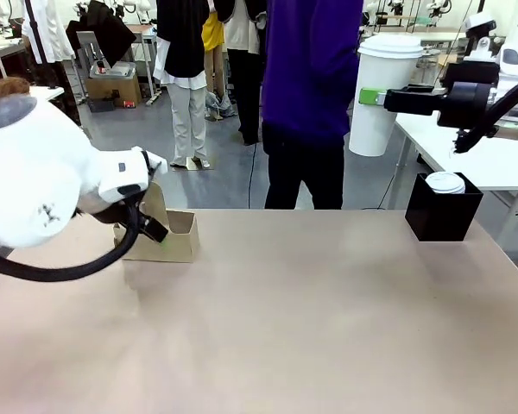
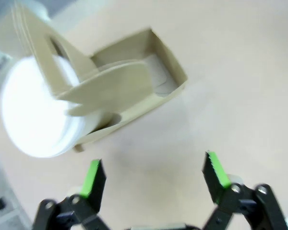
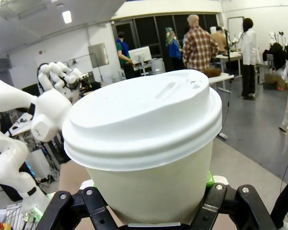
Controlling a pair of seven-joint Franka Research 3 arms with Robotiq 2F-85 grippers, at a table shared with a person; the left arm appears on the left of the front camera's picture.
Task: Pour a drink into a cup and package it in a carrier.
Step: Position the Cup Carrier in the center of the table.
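The right gripper [image 3: 151,191] is closed tight around the white cup [image 3: 144,129], which has its lid on. It holds the cup high in the air at the far right of the table [image 1: 311,328]. The left gripper [image 2: 153,170] is wide open and holds nothing. It is just beside the brown carrier [image 2: 134,86] on the table. Another lidded white cup [image 2: 31,115] sits in one of the carrier's holes.

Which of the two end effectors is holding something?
The right end effector: it is shut on the lidded white cup. The left end effector stands open and empty near the carrier.
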